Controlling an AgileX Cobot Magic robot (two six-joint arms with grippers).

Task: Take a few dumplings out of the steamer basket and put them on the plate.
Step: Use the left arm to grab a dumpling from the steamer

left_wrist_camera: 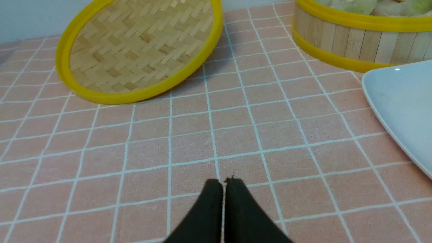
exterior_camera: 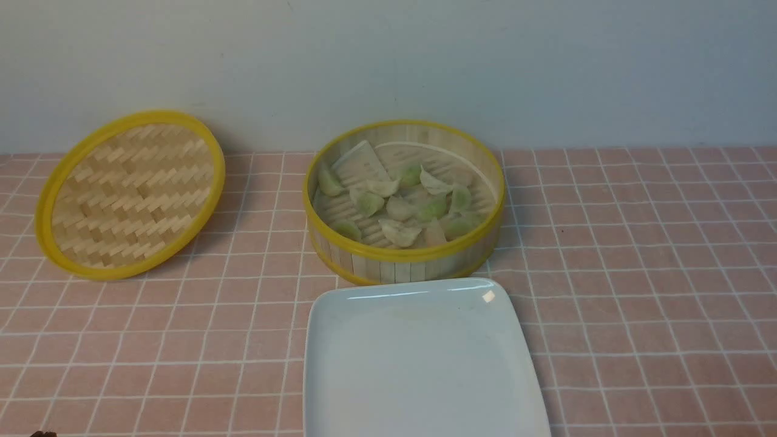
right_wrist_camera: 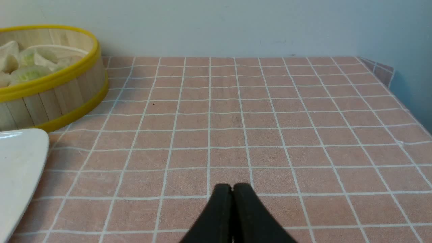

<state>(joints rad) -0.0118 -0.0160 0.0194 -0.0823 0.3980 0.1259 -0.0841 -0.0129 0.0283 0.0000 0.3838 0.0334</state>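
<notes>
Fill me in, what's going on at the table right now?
Nothing is being handled yet. The left gripper and the right gripper are both shut and empty, low over the pink checked tablecloth, one on each side of the plate. The dumplings lie in the steamer basket, and its lid is off, sitting to the basket's left. The plate, just in front of the basket, has nothing on it, so no dumpling has been moved across.

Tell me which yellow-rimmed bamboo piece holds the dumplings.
The deep, slat-walled steamer basket directly behind the plate; the flat woven lid on the left holds none.
</notes>
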